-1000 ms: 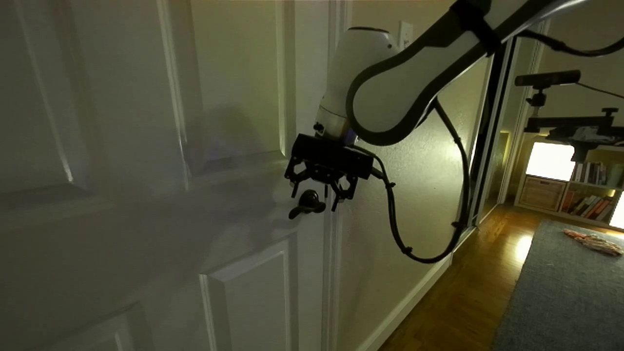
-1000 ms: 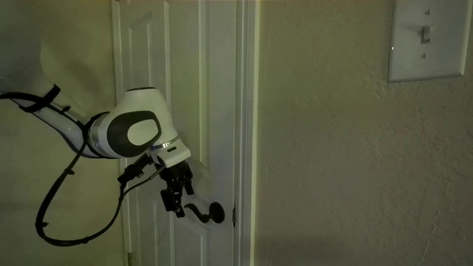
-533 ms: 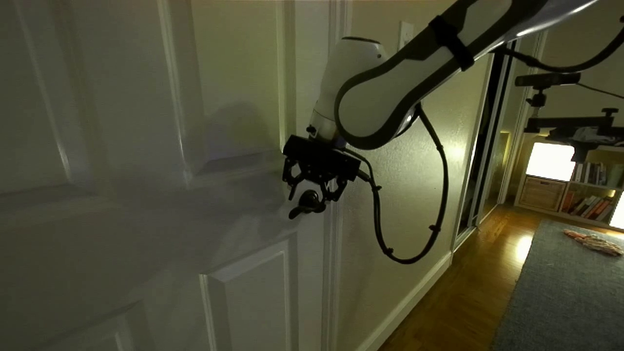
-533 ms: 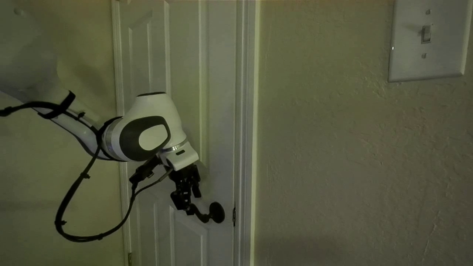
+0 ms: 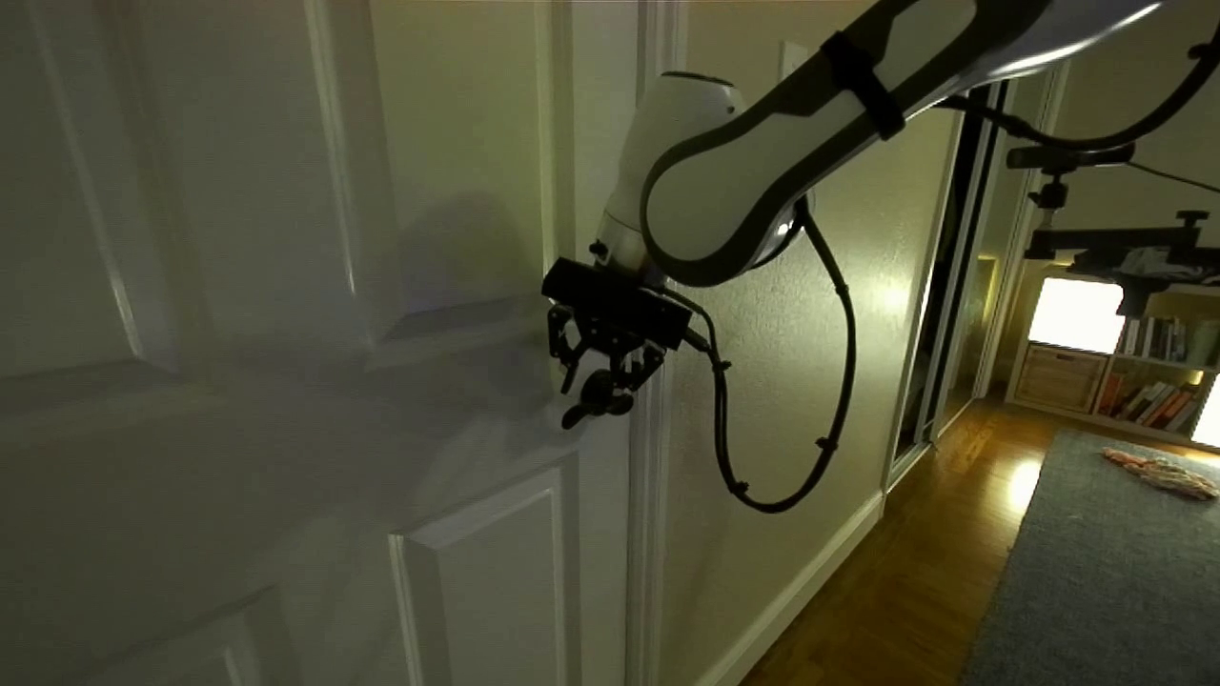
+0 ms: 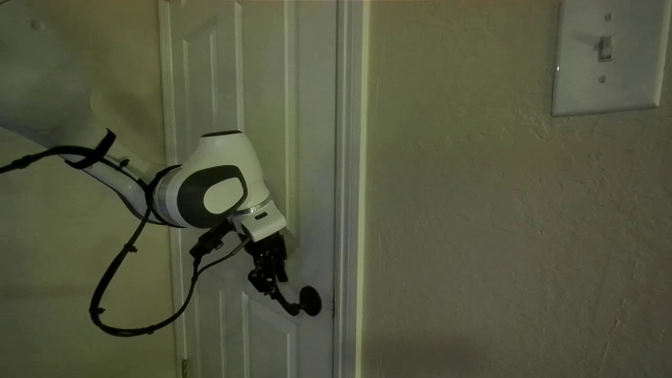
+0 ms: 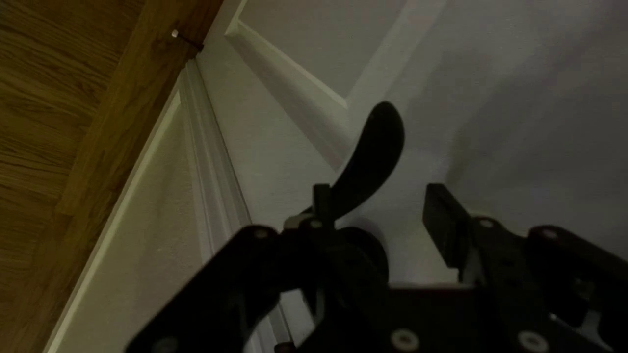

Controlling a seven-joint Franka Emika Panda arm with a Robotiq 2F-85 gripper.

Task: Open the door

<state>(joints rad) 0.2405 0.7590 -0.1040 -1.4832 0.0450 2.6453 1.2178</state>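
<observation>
1. The door (image 5: 315, 410) stands upright in its frame (image 6: 349, 184), next to the textured wall (image 6: 462, 210), closed or nearly so; a thin gap cannot be ruled out. Apply no swing load until the lever handle (image 7: 375, 152) has turned. Swing direction cannot be told, so the first load should be light. Finish: white paint, raised rectangular panels (image 5: 462, 162), greyed by dim light.

2. The arm (image 5: 724, 210) reaches in at a slant, its wrist (image 6: 261, 223) above the lever handle in both exterior views. Lead the wrist along the lever handle's arc; a straight drop would probably slip off the end. Allow slack in the cable loop (image 6: 126, 332) hanging beneath.

3. The gripper (image 7: 380, 201) has its fingers (image 7: 444, 230) apart, nothing clamped between them. Step in hand, as judged: engaging the lever handle. Bear down toward its free end, where leverage should be best.

4. The lever handle is dark, smooth-looking and curved, extending from a round base plate (image 6: 312, 301) near the door's edge toward the gripper. Expect spring resistance; turn it fully before moving the door.

5. Fingertips (image 7: 322, 201): one overlaps the lever handle in the wrist view, contact cannot be told; the other stands clear of it. Confirm contact before applying force.
</observation>
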